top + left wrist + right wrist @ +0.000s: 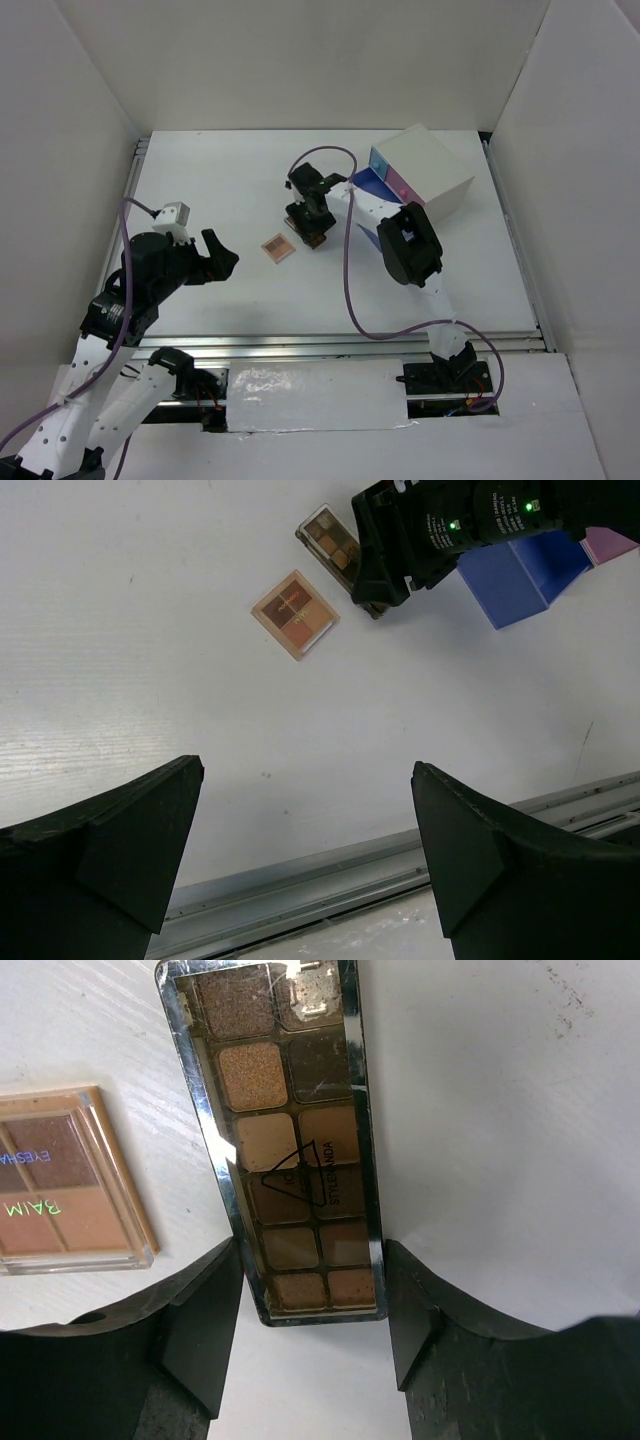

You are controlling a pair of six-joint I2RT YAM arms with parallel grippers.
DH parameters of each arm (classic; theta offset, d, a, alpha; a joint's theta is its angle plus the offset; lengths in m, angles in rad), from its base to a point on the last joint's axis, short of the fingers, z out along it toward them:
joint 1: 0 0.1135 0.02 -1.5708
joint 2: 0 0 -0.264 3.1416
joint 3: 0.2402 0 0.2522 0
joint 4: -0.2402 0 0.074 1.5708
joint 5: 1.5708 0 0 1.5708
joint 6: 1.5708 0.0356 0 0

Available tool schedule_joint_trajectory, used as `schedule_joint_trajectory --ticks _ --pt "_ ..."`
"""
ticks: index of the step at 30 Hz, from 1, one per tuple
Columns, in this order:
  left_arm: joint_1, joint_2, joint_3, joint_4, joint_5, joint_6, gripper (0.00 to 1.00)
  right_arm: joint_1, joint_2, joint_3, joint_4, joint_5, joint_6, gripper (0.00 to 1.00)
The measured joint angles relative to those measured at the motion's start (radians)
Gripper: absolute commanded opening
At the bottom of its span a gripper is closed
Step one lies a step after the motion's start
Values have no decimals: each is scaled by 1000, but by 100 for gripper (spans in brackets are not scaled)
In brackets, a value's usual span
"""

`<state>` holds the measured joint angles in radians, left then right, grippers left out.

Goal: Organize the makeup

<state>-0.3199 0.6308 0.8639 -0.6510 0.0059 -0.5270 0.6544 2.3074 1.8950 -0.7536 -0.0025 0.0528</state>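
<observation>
Brown palette point(285, 1140) lies mid-table, under the right gripper point(312, 1260). That pincer is narrowed across the palette's short width, with a pad against each long edge at the near end. The long axis runs straight out from the fingers, so most of the length overhangs beyond the grip. In the top view the gripper hides most of the palette, so its heading on the table is unclear. Peach palette point(278, 247) lies flat just left of it, apart, and square, so it has no long axis to mind. Left gripper point(218, 255) hangs wide open and empty, well left of both. White box point(430, 170) stands far right, its blue drawer point(368, 183) open. The right arm is the nearer one; the carry likely goes right.
</observation>
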Motion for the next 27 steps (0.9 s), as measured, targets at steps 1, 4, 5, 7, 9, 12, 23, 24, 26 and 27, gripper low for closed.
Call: schedule_joint_trajectory --ticks 1,4,5,7,9,12,23,24,26,27 --pt "0 0 0 0 0 0 99 0 -7 -13 10 1 0 26" --pt "0 0 0 0 0 0 99 2 -55 -85 41 -8 6 24" --pt "0 0 0 0 0 0 100 3 -79 -117 41 -13 9 24" --pt "1 0 0 0 0 0 99 8 -135 -172 39 -16 15 23" --pt "1 0 0 0 0 0 99 12 -202 -212 36 -13 21 23" --pt "1 0 0 0 0 0 100 13 -314 -228 35 38 24 24" --pt "1 -6 0 0 5 1 99 -188 -389 -187 -25 341 5 38" --pt "1 -7 0 0 7 1 99 -219 -384 -184 -33 355 4 47" --pt "1 -8 0 0 11 1 99 -259 -378 -180 -47 372 1 68" --pt "1 -8 0 0 13 1 99 -267 -378 -178 -52 375 1 75"
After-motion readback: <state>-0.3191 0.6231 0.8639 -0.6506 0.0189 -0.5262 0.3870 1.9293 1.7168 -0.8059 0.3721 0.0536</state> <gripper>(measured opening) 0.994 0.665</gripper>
